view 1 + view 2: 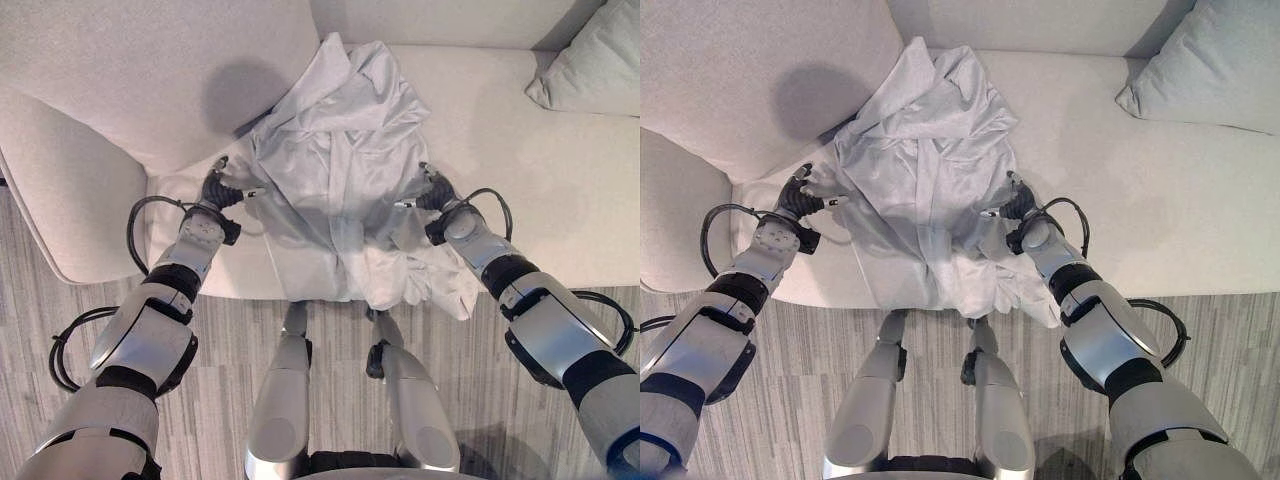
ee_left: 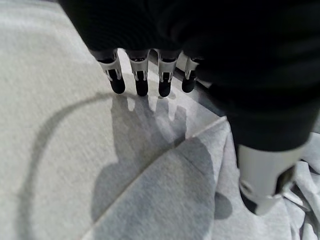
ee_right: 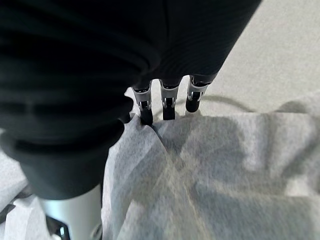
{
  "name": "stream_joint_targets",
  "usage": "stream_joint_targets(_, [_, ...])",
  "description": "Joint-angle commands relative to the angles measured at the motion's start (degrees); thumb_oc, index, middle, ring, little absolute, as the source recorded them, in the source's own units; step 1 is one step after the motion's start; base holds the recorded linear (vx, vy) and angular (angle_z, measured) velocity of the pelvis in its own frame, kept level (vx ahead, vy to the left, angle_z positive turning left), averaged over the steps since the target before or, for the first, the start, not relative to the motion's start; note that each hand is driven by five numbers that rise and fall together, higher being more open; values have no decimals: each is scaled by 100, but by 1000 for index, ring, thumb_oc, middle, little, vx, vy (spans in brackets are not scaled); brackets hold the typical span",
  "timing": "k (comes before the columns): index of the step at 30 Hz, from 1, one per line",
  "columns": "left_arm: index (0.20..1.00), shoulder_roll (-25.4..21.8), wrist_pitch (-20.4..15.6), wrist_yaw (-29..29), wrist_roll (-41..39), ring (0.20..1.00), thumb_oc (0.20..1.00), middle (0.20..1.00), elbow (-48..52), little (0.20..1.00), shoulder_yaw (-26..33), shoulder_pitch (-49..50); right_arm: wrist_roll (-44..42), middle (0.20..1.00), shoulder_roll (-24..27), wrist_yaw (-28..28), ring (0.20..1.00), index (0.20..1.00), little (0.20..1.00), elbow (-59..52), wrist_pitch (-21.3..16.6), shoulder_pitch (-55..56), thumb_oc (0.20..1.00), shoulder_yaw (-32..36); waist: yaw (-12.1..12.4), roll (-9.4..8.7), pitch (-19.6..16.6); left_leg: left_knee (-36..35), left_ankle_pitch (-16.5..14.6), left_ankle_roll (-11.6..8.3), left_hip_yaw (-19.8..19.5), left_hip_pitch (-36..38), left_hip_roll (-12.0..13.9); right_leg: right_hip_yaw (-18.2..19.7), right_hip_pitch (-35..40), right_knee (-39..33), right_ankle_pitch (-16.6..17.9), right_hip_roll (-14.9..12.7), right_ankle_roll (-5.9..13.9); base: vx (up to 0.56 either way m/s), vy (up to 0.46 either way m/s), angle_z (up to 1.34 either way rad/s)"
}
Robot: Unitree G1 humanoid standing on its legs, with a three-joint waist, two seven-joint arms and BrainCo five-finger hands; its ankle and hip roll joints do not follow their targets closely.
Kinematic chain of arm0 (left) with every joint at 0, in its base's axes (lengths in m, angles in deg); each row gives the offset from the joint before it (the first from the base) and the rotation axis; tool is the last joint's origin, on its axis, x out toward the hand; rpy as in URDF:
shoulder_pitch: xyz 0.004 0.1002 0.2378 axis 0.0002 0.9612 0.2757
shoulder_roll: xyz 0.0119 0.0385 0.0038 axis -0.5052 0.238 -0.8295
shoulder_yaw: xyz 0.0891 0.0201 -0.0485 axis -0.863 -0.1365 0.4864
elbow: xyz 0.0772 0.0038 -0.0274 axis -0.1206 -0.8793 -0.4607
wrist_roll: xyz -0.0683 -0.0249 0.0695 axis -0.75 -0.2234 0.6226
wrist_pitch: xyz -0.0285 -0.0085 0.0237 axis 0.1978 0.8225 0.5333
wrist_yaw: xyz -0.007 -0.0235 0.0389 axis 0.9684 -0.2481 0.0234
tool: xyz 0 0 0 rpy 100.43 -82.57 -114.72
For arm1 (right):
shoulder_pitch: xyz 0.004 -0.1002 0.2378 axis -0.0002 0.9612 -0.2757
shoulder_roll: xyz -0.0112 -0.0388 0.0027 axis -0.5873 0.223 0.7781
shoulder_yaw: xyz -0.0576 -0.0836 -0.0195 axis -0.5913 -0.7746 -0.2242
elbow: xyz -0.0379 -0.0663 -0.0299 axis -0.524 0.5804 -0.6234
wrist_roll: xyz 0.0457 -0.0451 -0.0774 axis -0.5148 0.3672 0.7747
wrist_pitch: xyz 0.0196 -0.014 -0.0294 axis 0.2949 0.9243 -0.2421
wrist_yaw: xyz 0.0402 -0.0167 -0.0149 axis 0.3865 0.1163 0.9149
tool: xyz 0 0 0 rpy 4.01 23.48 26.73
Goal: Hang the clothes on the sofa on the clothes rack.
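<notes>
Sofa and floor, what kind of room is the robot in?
Probably a living room in a home. There is a big pale sofa with a cushion, a white garment lying on it, and a wood-look floor in front.

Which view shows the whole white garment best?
The left eye view: the whole garment lies crumpled on the sofa, hem hanging over the front edge. The right eye view shows nearly the same. Each wrist view shows just a patch of cloth by the left hand or right hand.
</notes>
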Motion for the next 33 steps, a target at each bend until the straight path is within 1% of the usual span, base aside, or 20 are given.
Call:
stream_joint_targets(1, [1000, 8, -110, -113, 137, 1000, 1000, 1000, -83, 1000, -106, -216, 71, 1000, 79, -116, 1000, 1000, 1000, 268, 6, -269, 1000, -103, 59, 37, -115, 181, -265, -127, -218, -231, 91, 187, 143, 72, -178, -324, 566, 0, 0, 0])
stream_joint_targets(3, [1000, 183, -95, -150, 147, 1000, 1000, 1000, -61, 1000, -147, -186, 62, 1000, -55, -129, 1000, 1000, 1000, 307, 18, -230, 1000, -136, 52, 21, -115, 172, -273, -119, -238, -262, 77, 198, 112, 65, -169, -324, 565, 0, 0, 0])
stream_joint_targets(9, [1000, 312, -67, -243, 197, 1000, 1000, 1000, -84, 1000, -202, -255, 168, 1000, -387, -159, 1000, 1000, 1000, 265, 30, -149, 1000, -297, 33, -8, -115, 160, -271, -106, -246, -337, 63, 216, 2, 51, -151, -313, 563, 2, 8, 1])
stream_joint_targets(11, [1000, 383, -57, -336, 282, 1000, 1000, 1000, -67, 1000, -235, -273, 389, 1000, -550, -168, 1000, 1000, 1000, 350, 89, -63, 1000, -430, 23, -19, -115, 176, -279, -98, -242, -359, 54, 217, -10, 50, -161, -311, 562, 0, 0, 0])
stream_joint_targets(12, [1000, 529, -32, -452, 389, 1000, 1000, 1000, -93, 1000, -358, -352, 456, 1000, -730, -254, 1000, 1000, 1000, 556, 161, -23, 1000, -402, 3, -14, -115, 185, -282, -90, -259, -411, 50, 231, -61, 53, -161, -306, 556, 0, 0, 0])
stream_joint_targets(16, [1000, 544, 13, -593, 520, 1000, 1000, 1000, -82, 1000, -471, -456, 461, 1000, -815, -391, 1000, 1000, 1000, 700, 204, -20, 1000, -349, -30, -32, -115, 253, -287, -90, -254, -559, 47, 226, -168, 64, -150, -301, 557, -6, 2, 1])
stream_joint_targets(19, [1000, 686, 44, -781, 673, 1000, 1000, 1000, 53, 1000, -614, -573, 520, 1000, -805, -569, 1000, 1000, 1000, 872, 255, 27, 1000, -281, -71, -40, -115, 363, -305, -71, -289, -801, 17, 193, -336, 64, -124, -302, 556, -25, 14, 12])
stream_joint_targets(22, [1000, 837, 69, -884, 772, 1000, 1000, 1000, 110, 1000, -717, -674, 576, 1000, -733, -674, 1000, 1000, 1000, 974, 287, 79, 1000, -264, -101, -4, -115, 426, -322, -58, -315, -972, -15, 197, -485, 89, -122, -321, 553, -8, 17, 11])
stream_joint_targets(27, [1000, 935, 91, -961, 852, 1000, 1000, 1000, 82, 1000, -821, -731, 604, 1000, -778, -690, 1000, 1000, 1000, 1041, 312, 280, 1000, -290, -181, 9, -115, 575, -368, -33, -292, -1196, -42, 225, -691, 155, -124, -340, 542, 0, 0, 0])
stream_joint_targets(33, [1000, 1003, 116, -1009, 828, 1000, 1000, 1000, 108, 1000, -862, -714, 617, 1000, -817, -711, 1000, 1000, 1000, 1087, 335, 635, 1000, -288, -242, -4, -115, 602, -402, -19, -279, -1256, -45, 255, -772, 202, -148, -328, 520, 2, -4, 2])
